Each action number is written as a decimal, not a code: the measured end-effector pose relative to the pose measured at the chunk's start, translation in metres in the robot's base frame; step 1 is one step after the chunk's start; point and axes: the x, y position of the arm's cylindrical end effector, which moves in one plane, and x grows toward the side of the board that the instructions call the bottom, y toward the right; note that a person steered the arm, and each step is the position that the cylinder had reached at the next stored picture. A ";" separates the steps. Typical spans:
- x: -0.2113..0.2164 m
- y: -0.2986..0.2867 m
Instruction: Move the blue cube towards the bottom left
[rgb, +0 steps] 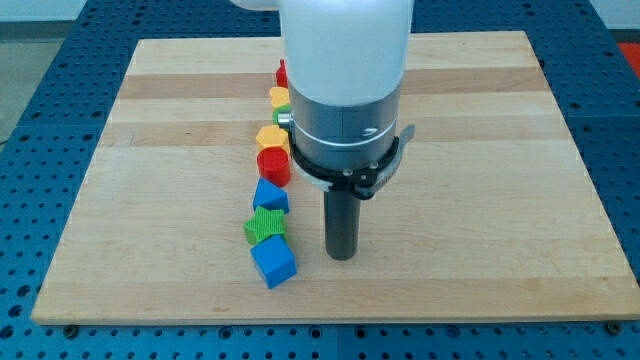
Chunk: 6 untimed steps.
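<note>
The blue cube (273, 263) lies near the board's bottom edge, at the lower end of a column of blocks. My tip (342, 256) rests on the board just to the cube's right, a small gap apart. Above the cube in the column are a green block (265, 226), a blue triangular block (270, 195), a red cylinder (274, 166), a yellow hexagon (272, 137), a yellow block (280, 97) and a red block (282, 72). The arm's white body hides part of the upper column.
The wooden board (150, 200) sits on a blue perforated table (40, 60). The arm's white and metal body (345, 90) hangs over the board's middle top.
</note>
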 end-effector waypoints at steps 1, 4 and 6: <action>0.014 0.000; 0.020 -0.047; 0.042 -0.089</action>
